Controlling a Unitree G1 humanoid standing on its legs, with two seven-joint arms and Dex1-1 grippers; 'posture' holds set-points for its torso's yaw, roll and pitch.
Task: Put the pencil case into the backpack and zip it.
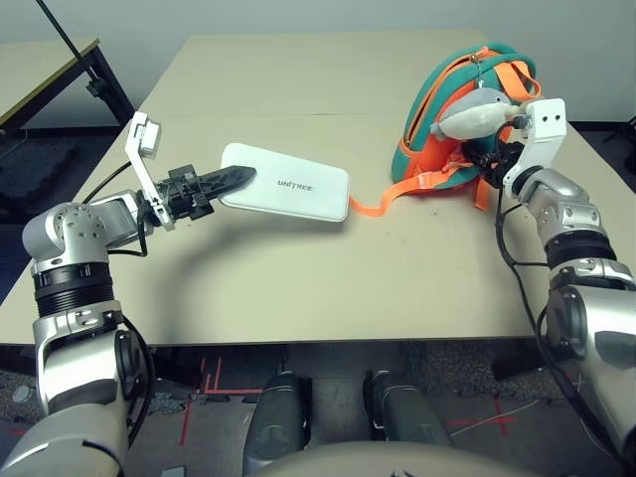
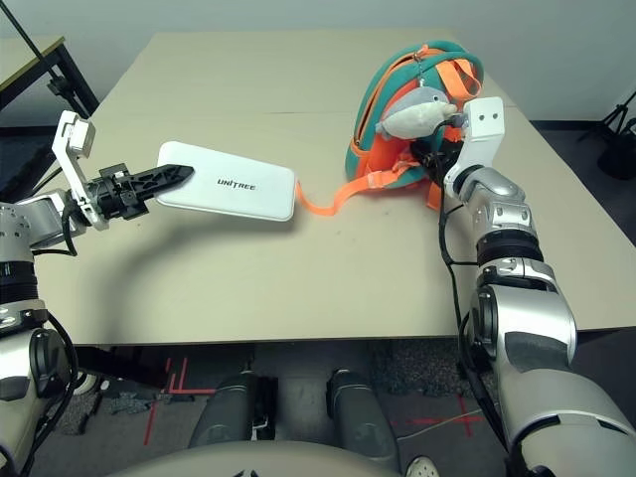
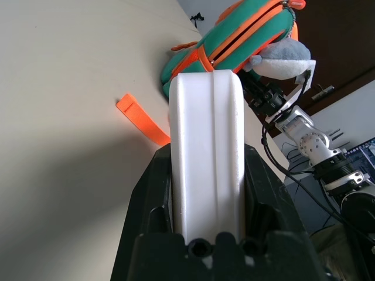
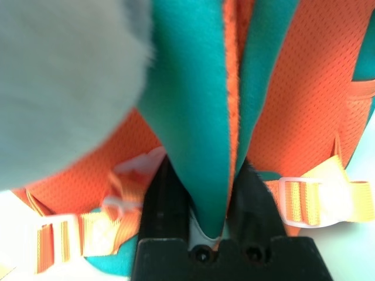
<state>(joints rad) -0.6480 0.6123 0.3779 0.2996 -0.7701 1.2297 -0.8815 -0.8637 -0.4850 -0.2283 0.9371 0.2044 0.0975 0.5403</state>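
The beige rectangular tabletop (image 1: 298, 288) lies bare across its near half and far left corner. There is one flat white rectangular pencil case (image 1: 288, 183) and one teal and orange child's backpack (image 1: 452, 119) carrying a single grey plush shark (image 1: 477, 112). The left gripper (image 1: 234, 179) clamps the case's left end, holding it above the tabletop's left-middle. At the right edge, the right gripper (image 4: 214, 193) pinches a teal backpack panel.
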